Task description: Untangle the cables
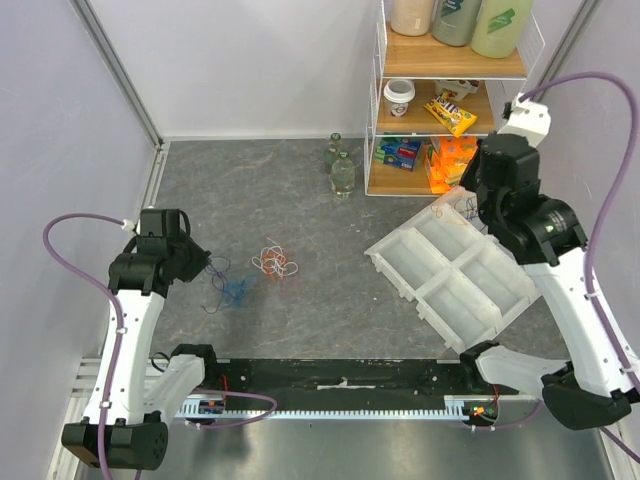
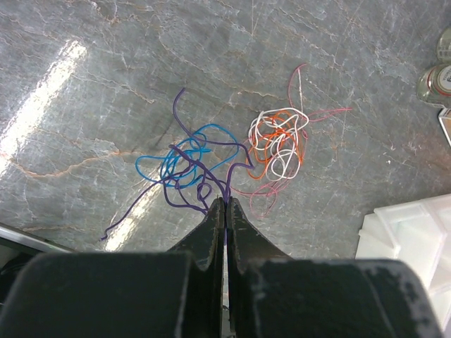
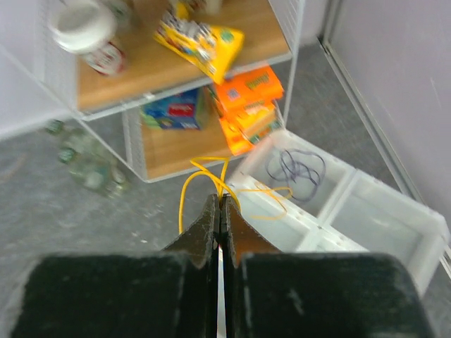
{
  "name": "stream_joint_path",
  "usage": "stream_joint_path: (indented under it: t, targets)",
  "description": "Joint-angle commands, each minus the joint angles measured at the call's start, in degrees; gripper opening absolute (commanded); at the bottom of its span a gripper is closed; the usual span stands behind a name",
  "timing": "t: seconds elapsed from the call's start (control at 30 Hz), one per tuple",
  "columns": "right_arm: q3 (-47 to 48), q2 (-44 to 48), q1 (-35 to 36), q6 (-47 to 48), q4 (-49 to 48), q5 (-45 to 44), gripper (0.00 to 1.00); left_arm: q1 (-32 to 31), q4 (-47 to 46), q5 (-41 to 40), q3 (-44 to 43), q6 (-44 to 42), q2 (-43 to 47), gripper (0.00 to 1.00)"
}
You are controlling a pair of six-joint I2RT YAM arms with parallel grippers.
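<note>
While tight on cables (image 2: 184,160), left pincer downturned, right nearly level

The top camera looks steeply down from above the near edge over the whole table (image 1: 300,190), sharing the left-of-centre cables (image 1: 275,263) with the close, downward left wrist view, and the far-right shelf (image 1: 455,63) and tray (image 1: 470,300) with the higher, forward-tilted right wrist view.

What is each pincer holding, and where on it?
The left pincer pinches the purple cable along a strand; right pincer pinches the yellow cable at its loop.
</note>
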State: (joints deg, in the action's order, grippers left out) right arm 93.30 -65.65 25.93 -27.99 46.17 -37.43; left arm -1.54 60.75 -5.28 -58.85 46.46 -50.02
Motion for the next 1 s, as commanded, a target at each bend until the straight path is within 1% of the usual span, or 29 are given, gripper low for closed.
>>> stream_joint_path:
  t: [0.0,0.07,0.1,0.17,0.3,0.43,0.47,0.6,0.63,0.7,0.77,0.97]
  targets:
    - [-8.90,0.34,-5.00,-2.60,-2.57,0.42,0.00,-0.13,-1.07,1.67,0.31,2.06,1.50,0.02]
    - [-10.67,-0.44,-9.39,-3.30,-2.49,4.10,0.00,-0.22,-1.07,2.02,0.40,2.23,1.68,0.02]
    - [-11.03,-0.79,-10.28,-3.56,-2.58,4.03,0.00,-0.13,-0.90,2.03,0.23,2.23,1.77,0.02]
    - [-11.56,-2.81,-10.81,-3.30,-2.49,1.93,0.00,-0.22,-0.29,2.11,0.23,2.58,1.94,0.01]
    - [-12.00,-8.69,-12.31,-0.50,-3.10,1.48,0.00,-0.13,-0.11,2.38,0.23,3.11,2.64,0.02]
    - [-15.76,-13.89,-13.01,2.32,-5.65,0.87,0.00,-0.22,-0.02,2.55,0.49,3.64,3.09,0.02]
    - [-17.26,-13.89,-12.84,1.80,-6.61,1.91,0.00,-0.13,-0.02,2.64,0.58,3.81,3.26,0.02]
    - [-20.61,-12.23,-12.49,0.92,-7.15,12.27,0.00,-0.22,-0.02,2.29,1.02,4.52,3.87,0.02]
    - [-20.26,-11.09,-11.96,1.00,-6.89,11.42,0.00,-0.22,-0.02,2.20,1.10,4.78,3.96,0.02]
    - [-17.03,-9.33,-11.26,1.79,-5.05,8.01,0.00,-0.22,-0.02,2.03,1.11,5.05,4.23,0.02]
    - [-11.59,-8.80,-10.38,2.58,-1.19,4.48,0.00,-0.22,-0.11,2.03,1.37,5.22,4.32,0.02]
    - [3.88,-8.00,-8.44,2.94,7.60,3.59,0.00,-0.22,-0.46,2.90,0.93,5.22,2.74,0.01]
